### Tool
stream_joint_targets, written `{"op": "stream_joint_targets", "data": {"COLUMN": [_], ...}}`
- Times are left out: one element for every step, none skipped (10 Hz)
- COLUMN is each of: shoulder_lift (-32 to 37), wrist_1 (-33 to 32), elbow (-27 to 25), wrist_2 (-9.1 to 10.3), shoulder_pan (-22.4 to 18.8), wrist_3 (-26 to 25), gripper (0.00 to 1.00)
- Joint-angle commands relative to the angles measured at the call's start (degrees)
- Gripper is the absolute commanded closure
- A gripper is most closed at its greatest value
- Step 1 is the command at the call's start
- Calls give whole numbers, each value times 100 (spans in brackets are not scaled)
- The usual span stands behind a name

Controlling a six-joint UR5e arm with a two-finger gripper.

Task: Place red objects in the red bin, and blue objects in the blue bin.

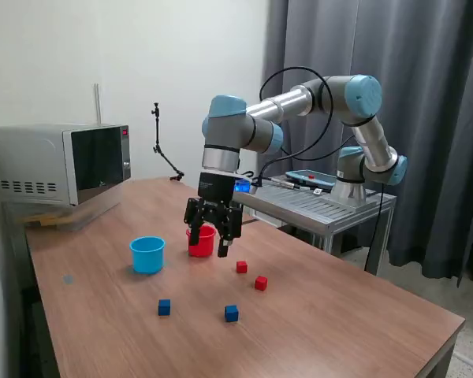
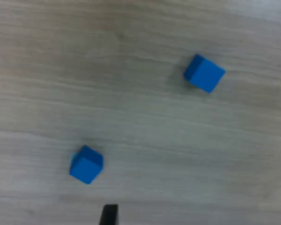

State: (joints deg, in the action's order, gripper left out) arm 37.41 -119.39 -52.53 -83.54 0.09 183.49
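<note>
The two small dark blue cubes (image 2: 86, 164) (image 2: 204, 72) (likely light, rigid) suit flat-face grips; the gripper (image 1: 212, 230) fingers hang spread, empty

Claw (image 1: 211, 229) before red cup (image 1: 202, 243)

Red cup (image 1: 202, 241) beside cyan cup (image 1: 147, 254), two red cubes (image 1: 242, 267), two blue cubes (image 1: 165, 307) on table

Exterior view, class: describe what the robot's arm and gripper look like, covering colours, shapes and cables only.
The arm is built of silver-grey tubular links with light blue caps on rounded joints. A black cable loops above it. The gripper is black, two-fingered, below a wrist section with a glowing blue light.
</note>
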Motion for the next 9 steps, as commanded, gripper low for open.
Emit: {"op": "stream_joint_targets", "data": {"shoulder_lift": [-189,-277,-382,-488,-593,-707,-796,-849,-954], "wrist_1": [-111,-111,-155,-155,-155,-155,-164,-173,-268], "elbow": [171,329,427,480,533,594,630,639,665], "wrist_2": [-118,-144,-145,-136,-136,-136,-136,-127,-127], "shoulder_pan": [44,105,140,141,141,141,141,141,141], "wrist_3": [-425,-619,-674,-683,-683,-796,-867,-867,-876], "gripper": [0,0,0,0,0,0,0,0,0]}}
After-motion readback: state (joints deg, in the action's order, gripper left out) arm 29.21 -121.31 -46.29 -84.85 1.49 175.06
